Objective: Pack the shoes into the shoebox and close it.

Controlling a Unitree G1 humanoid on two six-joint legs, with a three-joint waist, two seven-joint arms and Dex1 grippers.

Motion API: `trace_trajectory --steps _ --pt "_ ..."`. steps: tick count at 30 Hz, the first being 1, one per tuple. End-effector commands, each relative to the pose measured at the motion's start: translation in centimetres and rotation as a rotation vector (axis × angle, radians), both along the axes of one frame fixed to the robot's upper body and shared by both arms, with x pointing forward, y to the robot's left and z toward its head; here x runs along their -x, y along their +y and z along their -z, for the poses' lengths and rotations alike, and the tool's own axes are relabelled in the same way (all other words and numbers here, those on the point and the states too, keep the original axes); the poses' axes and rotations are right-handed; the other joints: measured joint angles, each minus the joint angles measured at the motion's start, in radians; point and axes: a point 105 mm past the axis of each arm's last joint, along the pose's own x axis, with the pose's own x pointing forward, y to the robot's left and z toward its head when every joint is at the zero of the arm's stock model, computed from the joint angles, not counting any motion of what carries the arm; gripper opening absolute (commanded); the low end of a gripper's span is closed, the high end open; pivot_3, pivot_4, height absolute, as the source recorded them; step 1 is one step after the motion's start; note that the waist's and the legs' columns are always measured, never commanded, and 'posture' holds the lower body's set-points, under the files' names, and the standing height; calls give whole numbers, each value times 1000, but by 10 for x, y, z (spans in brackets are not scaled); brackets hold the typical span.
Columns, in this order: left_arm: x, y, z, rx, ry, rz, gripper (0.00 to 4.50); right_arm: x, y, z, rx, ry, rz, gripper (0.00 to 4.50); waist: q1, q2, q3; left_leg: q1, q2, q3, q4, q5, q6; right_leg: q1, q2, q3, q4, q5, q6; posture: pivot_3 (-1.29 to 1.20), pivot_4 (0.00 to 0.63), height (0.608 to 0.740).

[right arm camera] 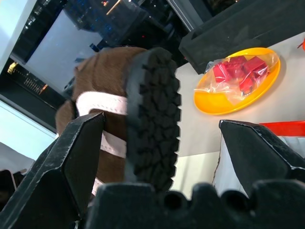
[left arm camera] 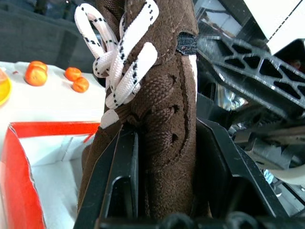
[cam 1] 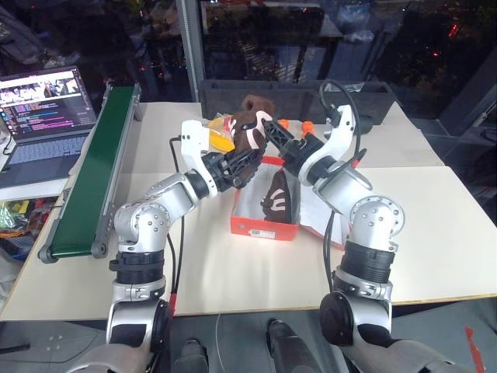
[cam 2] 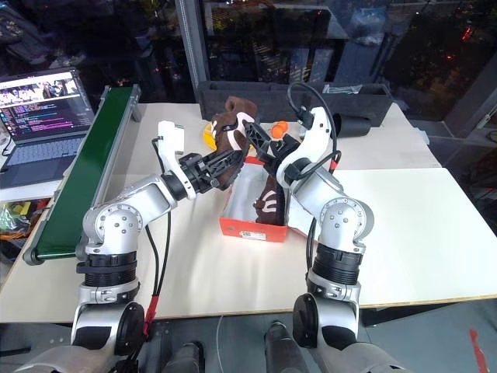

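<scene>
Above the shoebox (cam 1: 264, 225), raised shoe (cam 1: 250, 132) clamped upright in left pincer (cam 1: 250, 159), long axis near vertical, laces (left arm camera: 119, 62) up, box opening directly below. Right pincer (cam 1: 281, 141) just beside shoe on its sole side, fingers (right arm camera: 71, 157) spread wide, holding nothing, tread (right arm camera: 152, 119) facing between them. Second shoe (cam 1: 276, 198) already inside box, lying along its right wall. Free space lies left of that shoe. Left arm is nearer for lowering.
</scene>
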Motion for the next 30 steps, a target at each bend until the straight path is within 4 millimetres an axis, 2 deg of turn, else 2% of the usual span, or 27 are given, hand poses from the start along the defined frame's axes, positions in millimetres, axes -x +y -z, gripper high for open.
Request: trace_trajectory --steps 1,3,11,14,23,30 --pt "10 -11 -17 7 -80 59 1600 6 9 -12 -15 -38 -38 4243 0 0 0 0 0 0 0 0 0 0 0 0 0 0 0 0 150 710" --pt "10 -11 -17 5 -82 57 1579 7 12 -11 -19 -35 -47 3788 0 0 0 0 0 0 0 0 0 0 0 0 0 0 0 0 150 710" --pt "11 -11 -17 -1 -87 57 1579 10 23 -7 -24 -21 -81 1025 0 0 0 0 0 0 0 0 0 0 0 0 0 0 0 0 150 710" --pt "12 -11 -17 -2 -89 59 1579 11 25 -6 -18 -17 -86 282 0 0 0 0 0 0 0 0 0 0 0 0 0 0 0 0 150 710" --pt "10 -14 -7 -75 -88 49 1579 10 24 -4 -19 -7 -73 282 0 0 0 0 0 0 0 0 0 0 0 0 -1 0 0 0 150 710" --pt "9 -14 -7 -75 -93 50 1579 10 22 -5 -35 -4 -63 282 0 0 0 0 0 0 0 0 0 0 0 0 -1 0 0 0 150 710"
